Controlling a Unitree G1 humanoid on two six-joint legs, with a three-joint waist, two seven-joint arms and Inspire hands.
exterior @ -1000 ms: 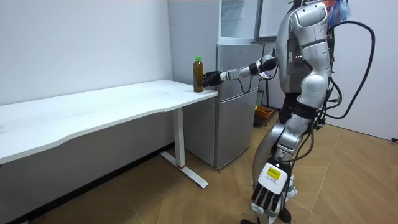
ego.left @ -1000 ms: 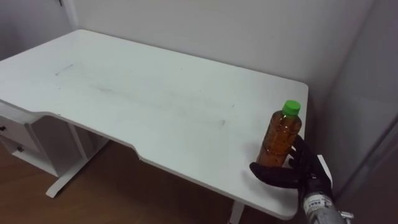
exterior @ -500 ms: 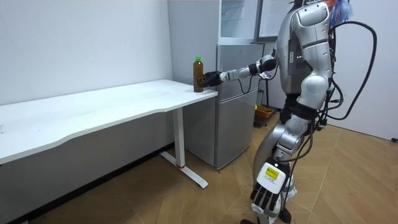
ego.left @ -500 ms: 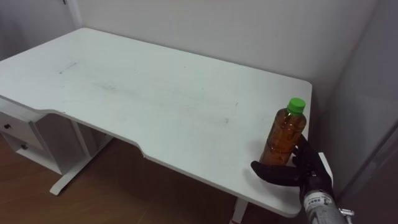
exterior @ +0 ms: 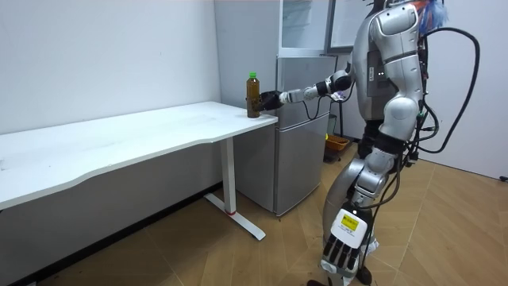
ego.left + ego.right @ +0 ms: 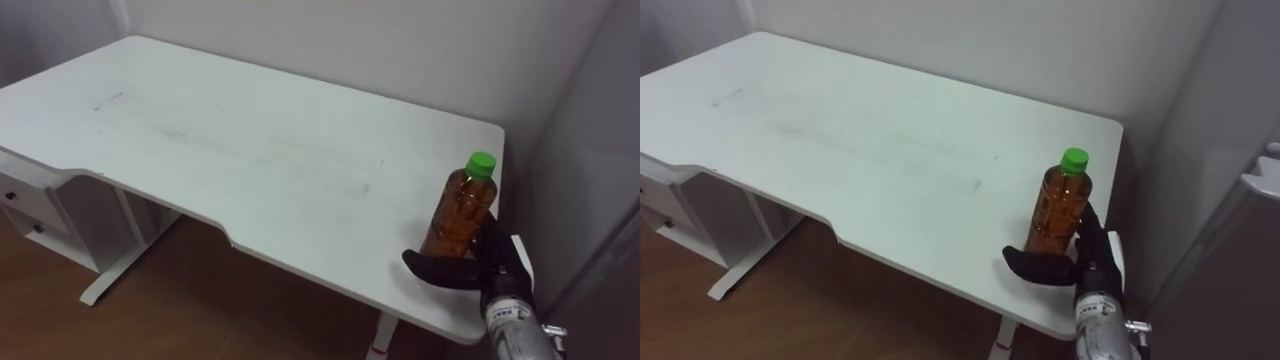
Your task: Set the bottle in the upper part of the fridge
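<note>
One clear, ribbed plastic bottle of amber liquid with a green screw cap (image 6: 462, 212) stands upright near the right end of one smooth white table with a curved front edge (image 6: 250, 150). The black right hand (image 6: 490, 268) wraps its base, thumb in front and fingers curled behind. One boxy grey fridge (image 5: 298, 135) stands just beside the table. The left hand (image 5: 340, 254) hangs low, fingers straight.

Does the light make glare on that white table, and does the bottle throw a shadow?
Left eye view: the table is evenly lit, without bright glare; the bottle glows amber and throws no sharp shadow; the right hand curled round it looks dark. Room view: soft shade lies under the table.
</note>
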